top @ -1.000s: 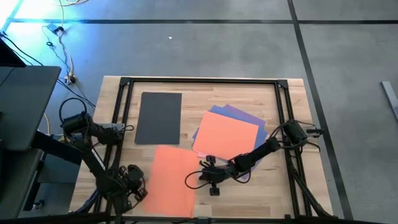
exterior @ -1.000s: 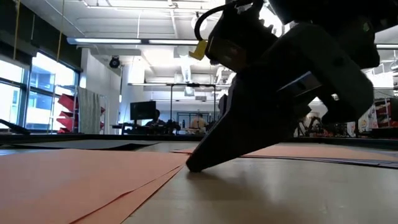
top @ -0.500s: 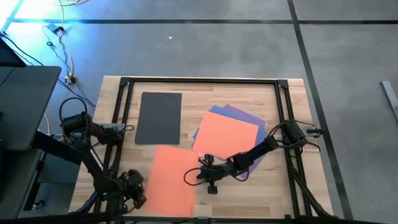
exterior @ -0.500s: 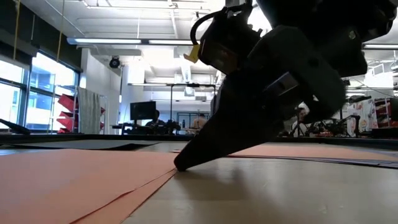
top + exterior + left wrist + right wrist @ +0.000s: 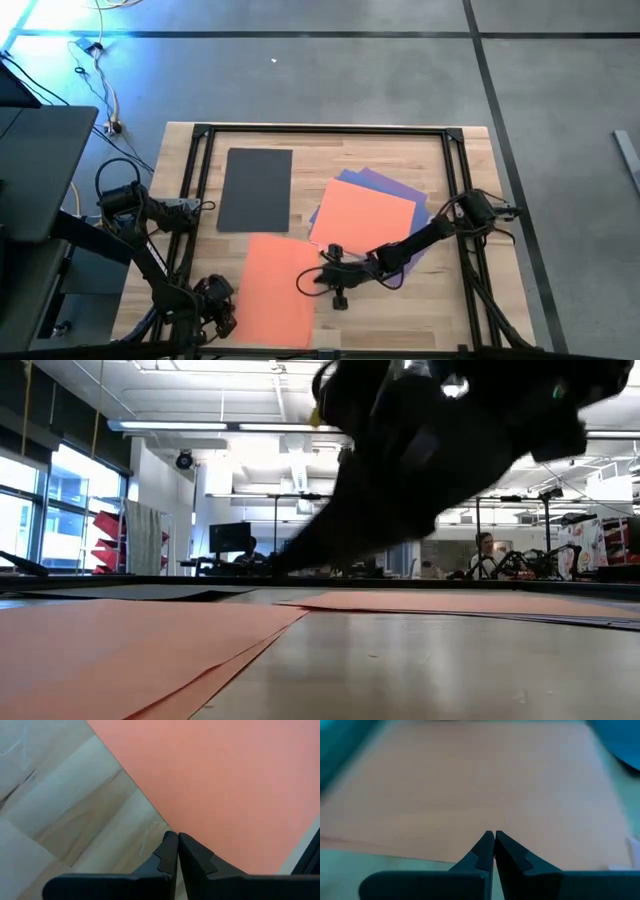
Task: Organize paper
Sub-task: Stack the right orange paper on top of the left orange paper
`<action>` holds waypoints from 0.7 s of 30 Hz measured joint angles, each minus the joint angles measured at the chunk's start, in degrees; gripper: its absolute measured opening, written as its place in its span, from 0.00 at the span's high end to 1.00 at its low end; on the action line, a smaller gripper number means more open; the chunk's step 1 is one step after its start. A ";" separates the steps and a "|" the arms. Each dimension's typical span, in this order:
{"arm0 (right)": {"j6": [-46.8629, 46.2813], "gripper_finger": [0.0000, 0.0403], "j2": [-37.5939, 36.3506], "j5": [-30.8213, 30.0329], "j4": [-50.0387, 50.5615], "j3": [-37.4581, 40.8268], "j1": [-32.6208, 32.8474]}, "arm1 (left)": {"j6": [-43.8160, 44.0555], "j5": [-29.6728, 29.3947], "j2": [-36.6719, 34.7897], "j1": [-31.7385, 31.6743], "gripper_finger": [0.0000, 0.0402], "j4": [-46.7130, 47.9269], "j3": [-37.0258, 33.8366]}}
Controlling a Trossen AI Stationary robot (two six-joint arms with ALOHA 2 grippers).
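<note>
coloured paper sheets (image 5: 362,218) flat, partly overlapping

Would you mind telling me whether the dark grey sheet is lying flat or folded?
Flat and spread: the dark grey sheet shows as one full rectangle on the table, apart from the others.

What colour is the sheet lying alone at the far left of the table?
Dark grey; the high view shows it best.

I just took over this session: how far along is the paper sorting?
Little looks done. The dark grey sheet lies alone; a pink sheet lies alone near the front edge; the orange sheet tops the blue and purple ones in a fanned pile. In hand: the right claw, shut, sits between pink and orange. The left claw, shut, waits at the pink sheet's edge. Gathering all the sheets remains.
</note>
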State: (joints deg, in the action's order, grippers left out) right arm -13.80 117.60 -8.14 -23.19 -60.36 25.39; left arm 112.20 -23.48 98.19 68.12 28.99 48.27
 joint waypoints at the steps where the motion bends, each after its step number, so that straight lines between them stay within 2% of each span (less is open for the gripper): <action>1: 0.09 1.00 0.03 2.16 0.22 0.00 0.25 | 0.18 -0.02 0.00 0.22 1.00 0.13 0.00; 4: -0.48 1.00 0.72 5.80 0.08 -0.02 1.10 | 1.94 -0.10 0.00 0.96 1.00 0.24 -0.02; 9: 0.00 1.00 4.03 6.45 -1.70 -0.42 1.76 | 1.81 -1.93 0.09 1.65 1.00 -3.23 -0.26; 15: -1.41 1.00 10.19 7.73 -1.94 -7.17 0.47 | 0.64 -2.56 2.49 1.33 1.00 -9.34 -0.03; 21: -0.12 1.00 12.15 7.72 6.92 -13.89 -0.05 | 0.58 -3.74 4.66 1.79 1.00 -12.04 0.10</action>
State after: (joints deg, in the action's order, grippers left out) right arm -13.92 129.75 -0.43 -16.26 -74.25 25.34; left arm 112.78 -27.21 102.85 69.91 16.95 48.37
